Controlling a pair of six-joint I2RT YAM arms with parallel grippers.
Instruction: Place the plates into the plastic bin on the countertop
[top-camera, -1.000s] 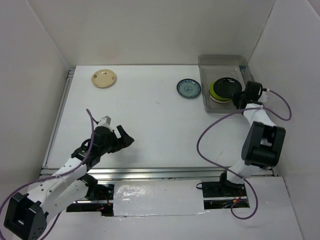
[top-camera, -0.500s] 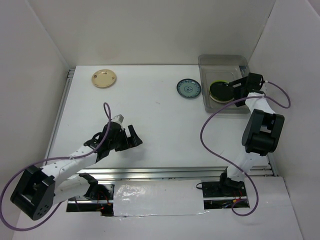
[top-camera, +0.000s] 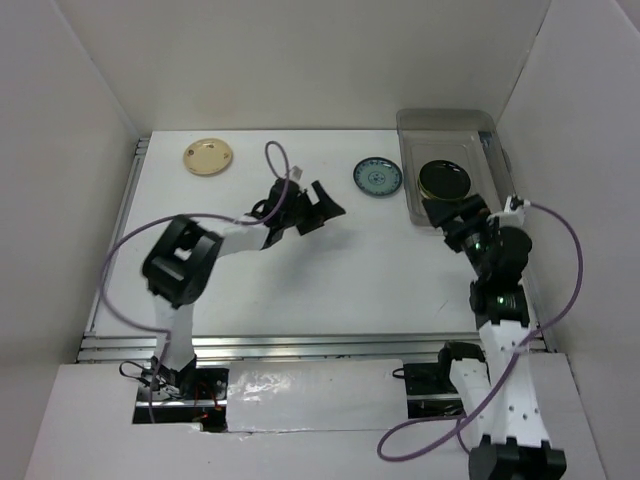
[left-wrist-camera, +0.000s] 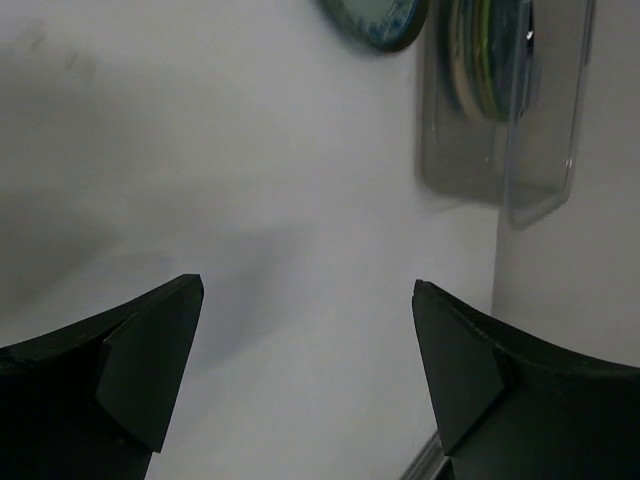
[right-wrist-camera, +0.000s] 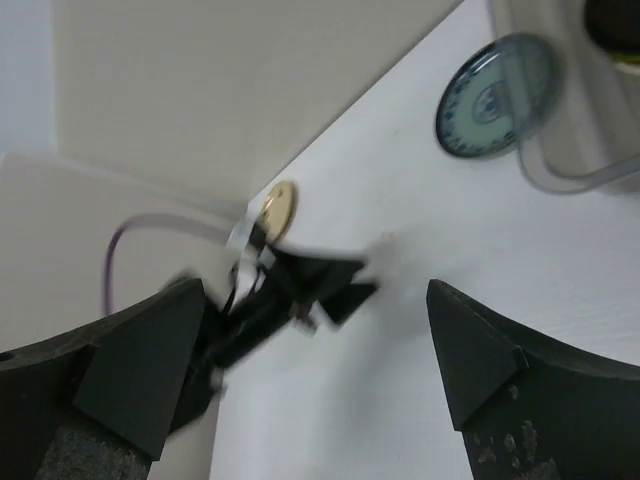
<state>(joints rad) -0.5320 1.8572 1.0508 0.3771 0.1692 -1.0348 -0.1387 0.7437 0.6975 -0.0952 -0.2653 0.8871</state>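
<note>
- Bench (top-camera: 300, 290), white and walled in, carries the plastic bin (top-camera: 450, 128) at its far right corner, close to the right wall.
- A black plate (top-camera: 446, 179) lies on top of a short stack (left-wrist-camera: 478, 50) in the near half of the bin. The left wrist view shows that stack edge-on, with what seems to be a lime green rim and a cream one under the black, though the view is blurred.
- A blue-patterned plate (top-camera: 377, 177) lies flat on the bench just beside the bin's left wall, outside it.
- A cream plate (top-camera: 208, 157) with small dark marks lies near the far left corner, well apart from the bin.
- Left hand (top-camera: 318, 208): released, its fingers spread wide with nothing between them. It reaches out over the middle of the bench and points toward the blue-patterned plate without touching it.
- Right hand (top-camera: 455, 213): also released, its fingers wide apart and empty. It hangs by the bin's near wall, clear of the black plate.
- The right wrist camera looks across the bench to the blue-patterned plate, the cream plate and the blurred left hand.
- A purple cable (top-camera: 130, 260) loops out from the left arm, and another from the right.
</note>
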